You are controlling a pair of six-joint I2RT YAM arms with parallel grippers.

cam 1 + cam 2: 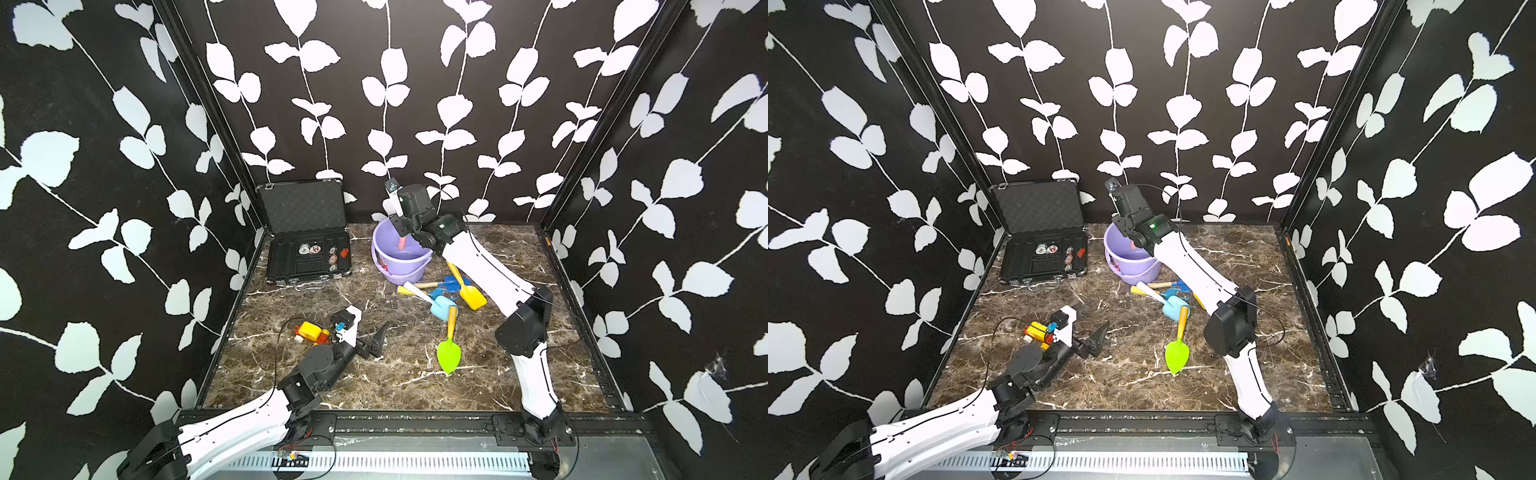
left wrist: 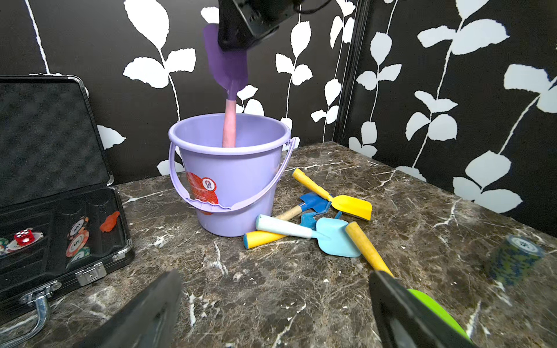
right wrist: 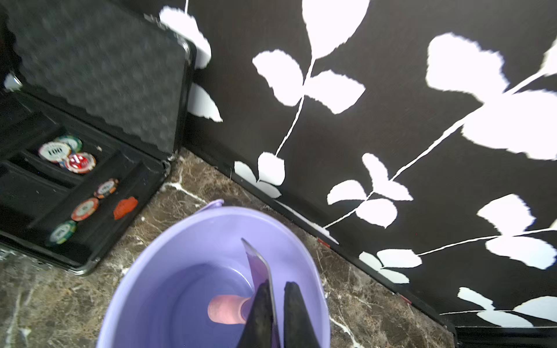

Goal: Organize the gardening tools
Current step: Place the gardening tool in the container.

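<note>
My right gripper (image 3: 277, 284) is shut on the blade of the purple spade (image 2: 229, 69), which hangs above the lavender bucket (image 1: 405, 272) with its pink handle (image 3: 224, 308) pointing down inside it. To the right of the bucket, a yellow scoop (image 1: 473, 296), a light blue scoop (image 1: 441, 306) and a blue spade (image 2: 313, 202) lie in a pile. A lime trowel (image 1: 449, 353) with a yellow handle lies nearer the front. My left gripper (image 2: 275, 280) is open and holds nothing. It sits low over the table's front left and faces the bucket.
An open black case (image 1: 307, 257) holding poker chips stands at the back left. Just behind my left wrist lies a yellow-and-red toy vehicle (image 1: 311, 332). A stack of chips (image 2: 517, 259) stands on the marble right of the trowel. Patterned walls close in three sides.
</note>
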